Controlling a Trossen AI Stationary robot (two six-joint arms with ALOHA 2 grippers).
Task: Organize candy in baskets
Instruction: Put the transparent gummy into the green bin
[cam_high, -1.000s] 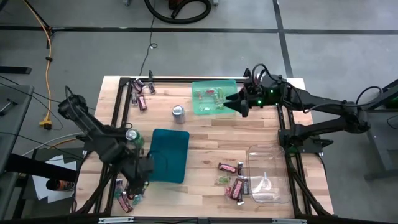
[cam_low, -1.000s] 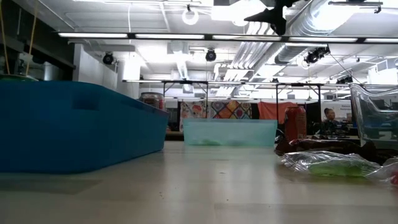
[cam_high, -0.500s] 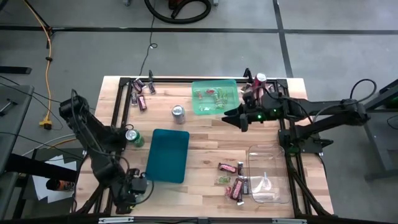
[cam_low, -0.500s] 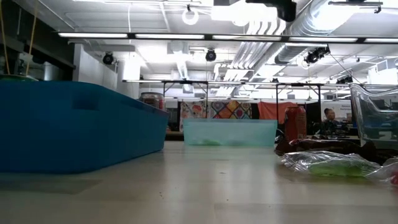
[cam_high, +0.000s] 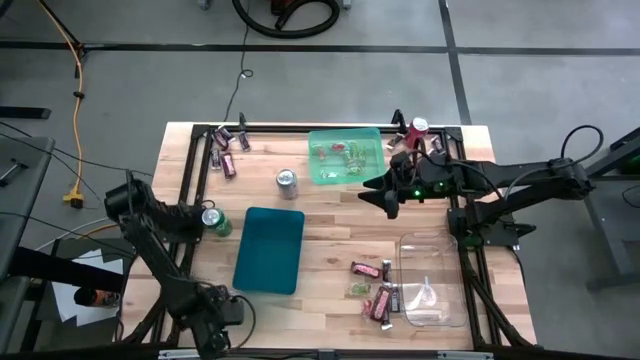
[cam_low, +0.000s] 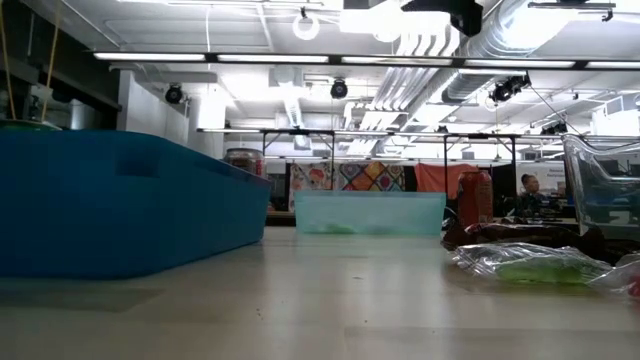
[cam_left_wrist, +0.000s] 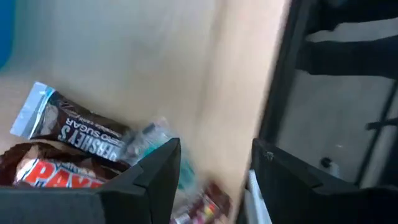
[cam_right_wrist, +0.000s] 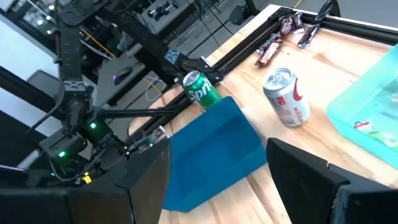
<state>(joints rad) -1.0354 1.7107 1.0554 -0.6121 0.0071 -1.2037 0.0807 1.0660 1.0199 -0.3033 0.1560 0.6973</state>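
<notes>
Three baskets stand on the table: a light green one (cam_high: 345, 155) at the far middle with some candy in it, a dark teal one (cam_high: 270, 250), and a clear one (cam_high: 432, 280) at the near right. Candy lies loose at the far left (cam_high: 228, 150) and near the clear basket (cam_high: 375, 290). My left gripper (cam_high: 205, 320) (cam_left_wrist: 214, 186) points down, open, at the near left corner over a candy pile: a brown bar (cam_left_wrist: 74, 127), an orange-lettered bar (cam_left_wrist: 43, 171) and a teal-wrapped piece (cam_left_wrist: 155, 140). My right gripper (cam_high: 385, 190) (cam_right_wrist: 224, 186) hangs open, high above the table's middle.
A silver can (cam_high: 287, 180) stands left of the green basket, a green can (cam_high: 213, 218) at the teal basket's far left corner, and a red can (cam_high: 418, 128) at the far right. Black frame rails (cam_high: 195, 200) run along the table's left and right edges.
My left gripper has gone down and toward the table's near left corner, away from the teal basket. My right gripper has swung a little toward the near edge, off the green basket's right end, then held still.
</notes>
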